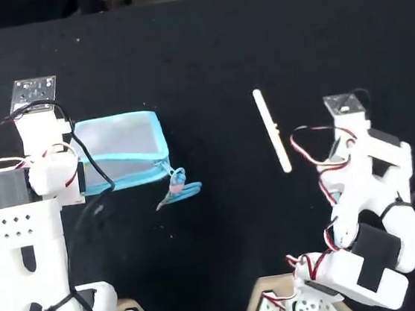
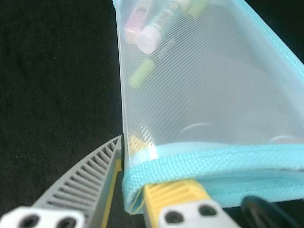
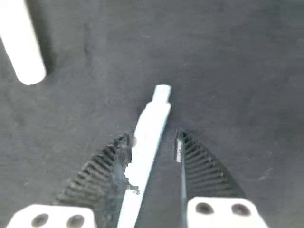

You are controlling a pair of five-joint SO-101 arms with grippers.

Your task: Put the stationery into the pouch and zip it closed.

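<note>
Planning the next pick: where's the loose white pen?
High view: white pen lies on the table between the pouch and the right arm, nearer the arm.

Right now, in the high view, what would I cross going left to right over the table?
left arm → mesh pouch → zipper pull loop → white pen → right arm

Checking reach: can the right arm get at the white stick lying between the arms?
Probably yes: the white stick lies unobstructed on the table nearby, but the right gripper stands open around another pen.
</note>
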